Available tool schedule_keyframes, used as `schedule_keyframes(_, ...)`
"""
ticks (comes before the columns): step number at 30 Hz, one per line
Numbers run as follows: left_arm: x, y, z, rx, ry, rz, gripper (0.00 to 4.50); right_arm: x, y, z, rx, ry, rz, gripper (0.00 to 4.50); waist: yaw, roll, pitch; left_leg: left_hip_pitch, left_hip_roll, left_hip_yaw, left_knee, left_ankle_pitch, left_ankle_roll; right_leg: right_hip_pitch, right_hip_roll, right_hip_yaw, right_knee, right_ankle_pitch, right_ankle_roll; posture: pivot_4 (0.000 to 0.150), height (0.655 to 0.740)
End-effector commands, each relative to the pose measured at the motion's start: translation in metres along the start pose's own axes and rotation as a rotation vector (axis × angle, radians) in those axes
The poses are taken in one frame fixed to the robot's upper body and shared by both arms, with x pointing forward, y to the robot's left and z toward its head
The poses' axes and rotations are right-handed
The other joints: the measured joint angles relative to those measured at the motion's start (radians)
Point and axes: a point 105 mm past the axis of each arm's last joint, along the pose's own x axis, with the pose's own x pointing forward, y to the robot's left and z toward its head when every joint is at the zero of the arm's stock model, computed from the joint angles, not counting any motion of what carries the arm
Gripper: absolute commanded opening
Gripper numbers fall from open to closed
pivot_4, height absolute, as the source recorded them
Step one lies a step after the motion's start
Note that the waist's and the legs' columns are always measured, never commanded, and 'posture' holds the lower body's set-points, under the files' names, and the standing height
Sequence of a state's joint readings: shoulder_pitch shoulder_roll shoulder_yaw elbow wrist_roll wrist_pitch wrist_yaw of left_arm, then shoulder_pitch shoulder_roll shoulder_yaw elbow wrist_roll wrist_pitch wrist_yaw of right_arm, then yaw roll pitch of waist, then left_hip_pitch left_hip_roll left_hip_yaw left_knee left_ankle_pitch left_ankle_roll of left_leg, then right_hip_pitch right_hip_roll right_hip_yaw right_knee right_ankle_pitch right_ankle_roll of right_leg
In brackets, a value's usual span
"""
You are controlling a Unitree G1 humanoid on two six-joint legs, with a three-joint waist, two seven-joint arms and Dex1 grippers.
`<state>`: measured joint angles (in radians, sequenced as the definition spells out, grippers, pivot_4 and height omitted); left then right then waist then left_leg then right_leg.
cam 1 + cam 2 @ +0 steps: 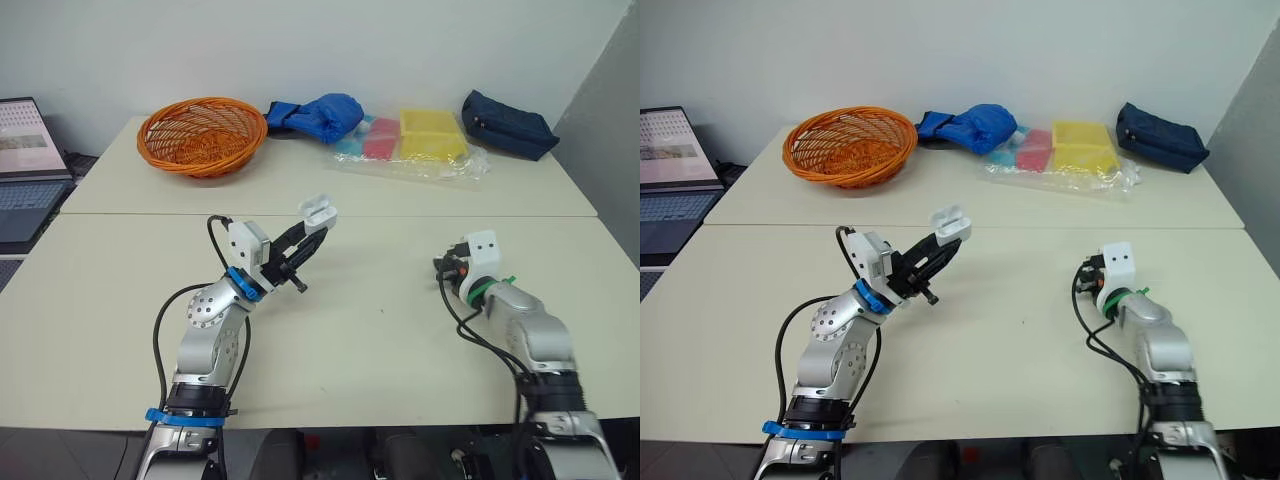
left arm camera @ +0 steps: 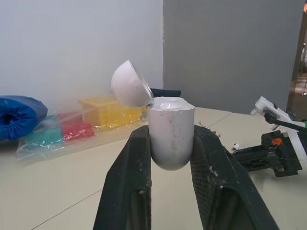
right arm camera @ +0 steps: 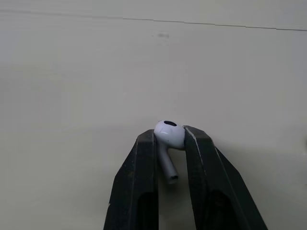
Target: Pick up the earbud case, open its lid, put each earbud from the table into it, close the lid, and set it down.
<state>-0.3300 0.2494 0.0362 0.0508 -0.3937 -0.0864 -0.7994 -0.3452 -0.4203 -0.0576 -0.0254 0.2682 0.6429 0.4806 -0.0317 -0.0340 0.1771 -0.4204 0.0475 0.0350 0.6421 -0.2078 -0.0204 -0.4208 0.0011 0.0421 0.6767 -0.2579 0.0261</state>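
My left gripper (image 1: 310, 228) is shut on the white earbud case (image 2: 170, 132), held above the near table left of centre. The case's lid (image 2: 131, 90) stands flipped open. The same case (image 1: 950, 222) shows at the fingertips in the head views. My right gripper (image 3: 169, 140) is shut on a white earbud (image 3: 169, 139), pinched by its rounded head with the stem pointing back toward the wrist. That right gripper (image 1: 441, 266) hovers low over the table at the right, well apart from the case.
An orange wicker basket (image 1: 202, 133) sits on the far table at the left. A blue bundle (image 1: 318, 117), a plastic bag with coloured packs (image 1: 415, 140) and a dark blue pouch (image 1: 508, 125) line the back. A laptop (image 1: 28, 165) stands at far left.
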Motion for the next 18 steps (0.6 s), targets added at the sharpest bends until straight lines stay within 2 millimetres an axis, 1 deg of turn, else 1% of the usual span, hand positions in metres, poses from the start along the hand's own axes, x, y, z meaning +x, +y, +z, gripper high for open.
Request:
schedule_keyframes(1,-0.001,-0.003,0.009,0.021,-0.037,-0.024,0.74,-0.037,0.04,0.03,-0.192,-0.019,0.387,0.42,0.001,0.001,0.0,0.0,0.0,0.0,0.0,0.0,0.0,0.0,0.0,0.0,-0.001,0.0,0.0,0.15,0.74)
schedule_keyframes(2,-0.002,-0.005,0.008,0.018,-0.035,-0.032,0.74,-0.05,0.041,0.022,-0.253,0.051,0.456,0.42,0.001,0.0,0.0,-0.001,0.0,-0.001,0.0,0.0,0.0,0.0,-0.001,-0.001,-0.001,0.0,0.0,0.15,0.74)
schedule_keyframes(3,-0.002,-0.006,0.008,0.017,-0.034,-0.038,0.74,-0.059,0.039,0.016,-0.289,0.1,0.492,0.42,0.002,0.0,0.0,-0.001,0.0,-0.001,0.0,0.0,0.0,0.001,-0.001,-0.001,-0.002,0.0,0.0,0.15,0.74)
schedule_keyframes(4,-0.003,-0.008,0.007,0.018,-0.031,-0.047,0.74,-0.071,0.032,0.008,-0.35,0.185,0.529,0.42,0.002,0.0,0.0,-0.001,0.0,-0.001,0.0,0.0,0.0,0.002,-0.001,-0.002,-0.003,0.0,0.0,0.15,0.74)
schedule_keyframes(5,-0.003,-0.008,0.007,0.019,-0.031,-0.052,0.74,-0.084,0.018,-0.003,-0.465,0.298,0.562,0.42,0.003,0.0,0.0,-0.001,0.0,-0.001,0.0,0.0,0.0,0.002,-0.001,-0.002,-0.004,0.0,0.0,0.15,0.74)
schedule_keyframes(6,-0.003,-0.009,0.007,0.02,-0.031,-0.054,0.74,-0.095,0.008,-0.01,-0.542,0.38,0.588,0.42,0.005,0.0,0.001,-0.001,-0.001,-0.001,0.0,0.0,0.0,0.002,-0.001,-0.002,-0.004,0.0,0.0,0.15,0.74)
schedule_keyframes(8,-0.002,-0.01,0.008,0.021,-0.038,-0.051,0.74,-0.112,-0.023,-0.017,-0.653,0.547,0.586,0.42,0.005,0.0,0.001,-0.001,-0.002,0.0,0.001,0.0,0.0,0.001,-0.002,-0.003,-0.004,0.0,0.0,0.15,0.74)
schedule_keyframes(10,-0.002,-0.01,0.009,0.02,-0.043,-0.046,0.74,-0.12,-0.047,-0.016,-0.691,0.626,0.555,0.42,0.0,0.0,0.001,-0.001,-0.001,0.0,0.002,0.0,0.0,0.001,-0.002,-0.001,-0.004,-0.001,-0.002,0.15,0.74)
schedule_keyframes(11,-0.002,-0.011,0.009,0.019,-0.045,-0.045,0.74,-0.122,-0.054,-0.015,-0.704,0.641,0.546,0.42,-0.002,0.0,0.001,0.001,-0.001,0.001,0.002,0.0,0.0,0.001,-0.002,0.0,-0.004,-0.001,-0.002,0.15,0.74)
schedule_keyframes(14,-0.005,-0.014,0.005,0.008,-0.05,-0.027,0.74,-0.13,-0.086,-0.021,-0.821,0.768,0.51,0.42,-0.007,-0.001,0.001,0.003,-0.001,0.002,0.002,0.0,0.0,0.002,-0.002,0.002,-0.003,-0.001,-0.002,0.15,0.74)
schedule_keyframes(15,-0.005,-0.016,0.004,0.006,-0.051,-0.025,0.74,-0.133,-0.092,-0.023,-0.841,0.796,0.511,0.42,-0.006,-0.001,0.001,0.003,-0.001,0.002,0.001,0.0,0.0,0.002,-0.002,0.001,-0.003,-0.001,-0.002,0.15,0.74)
schedule_keyframes(18,-0.006,-0.021,0.004,-0.01,-0.06,-0.007,0.74,-0.128,-0.098,-0.025,-0.817,0.81,0.504,0.42,-0.003,0.0,0.002,0.003,-0.001,0.003,0.0,0.0,0.0,0.001,-0.002,0.001,-0.003,0.001,0.0,0.15,0.74)
